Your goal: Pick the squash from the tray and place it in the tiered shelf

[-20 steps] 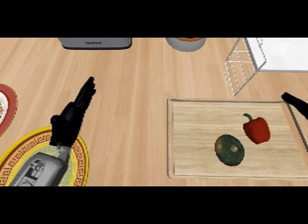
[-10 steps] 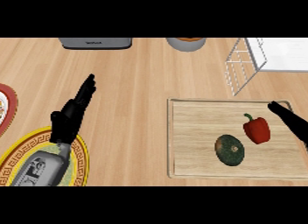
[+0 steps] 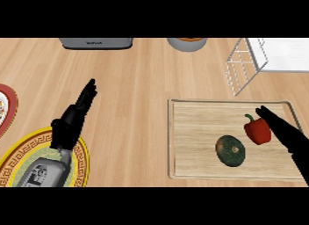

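Though on one tray [image 3: 191,132], red pepper [image 3: 257,131] between squash [image 3: 230,150] and right hand [image 3: 292,139].

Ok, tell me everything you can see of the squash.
The squash is a dark green, roundish oval with a small pale stem spot, lying on the wooden tray, in its lower half. Only the tray plainly touches it. The red pepper sits close at its upper right, and the open right hand lies beyond that.

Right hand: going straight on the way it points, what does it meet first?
Likely the tiered shelf at its wire corner, beyond the tray rim; the right hand points past the red pepper. Height unclear.
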Motion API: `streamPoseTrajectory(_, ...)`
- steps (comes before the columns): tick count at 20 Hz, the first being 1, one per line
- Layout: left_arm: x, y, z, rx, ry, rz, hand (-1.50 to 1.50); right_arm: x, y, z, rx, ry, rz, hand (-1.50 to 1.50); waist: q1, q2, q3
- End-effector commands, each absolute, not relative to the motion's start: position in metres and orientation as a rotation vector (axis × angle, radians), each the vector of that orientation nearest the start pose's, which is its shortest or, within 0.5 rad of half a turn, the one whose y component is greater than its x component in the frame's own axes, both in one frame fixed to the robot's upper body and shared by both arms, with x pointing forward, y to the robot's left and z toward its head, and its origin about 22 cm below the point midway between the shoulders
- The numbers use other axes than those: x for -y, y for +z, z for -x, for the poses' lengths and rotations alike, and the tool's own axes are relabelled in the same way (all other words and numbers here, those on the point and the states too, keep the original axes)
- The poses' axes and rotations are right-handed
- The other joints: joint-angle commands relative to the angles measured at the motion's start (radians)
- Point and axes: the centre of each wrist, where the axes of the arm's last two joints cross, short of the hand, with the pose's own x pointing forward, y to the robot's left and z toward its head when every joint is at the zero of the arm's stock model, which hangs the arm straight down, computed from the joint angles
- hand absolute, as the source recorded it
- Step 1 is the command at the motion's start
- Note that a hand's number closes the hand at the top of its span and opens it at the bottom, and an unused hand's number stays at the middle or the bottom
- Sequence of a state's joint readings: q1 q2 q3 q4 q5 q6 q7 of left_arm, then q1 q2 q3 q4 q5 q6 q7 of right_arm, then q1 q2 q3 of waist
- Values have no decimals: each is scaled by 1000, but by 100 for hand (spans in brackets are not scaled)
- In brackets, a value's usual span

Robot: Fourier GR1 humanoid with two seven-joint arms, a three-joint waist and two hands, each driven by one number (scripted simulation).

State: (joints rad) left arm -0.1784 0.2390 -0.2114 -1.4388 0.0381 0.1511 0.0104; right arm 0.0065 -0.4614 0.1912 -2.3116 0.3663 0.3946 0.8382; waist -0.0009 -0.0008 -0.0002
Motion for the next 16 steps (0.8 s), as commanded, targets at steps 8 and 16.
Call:
streamPoseTrajectory(8,-221,0,-285,1563,-254,-105,0,232,152,-193,1220,905,628,-150,-2,1,0)
streamPoseTrajectory(16,-242,15,-295,1579,-247,-104,0,233,138,-199,1165,925,649,-150,-1,1,0)
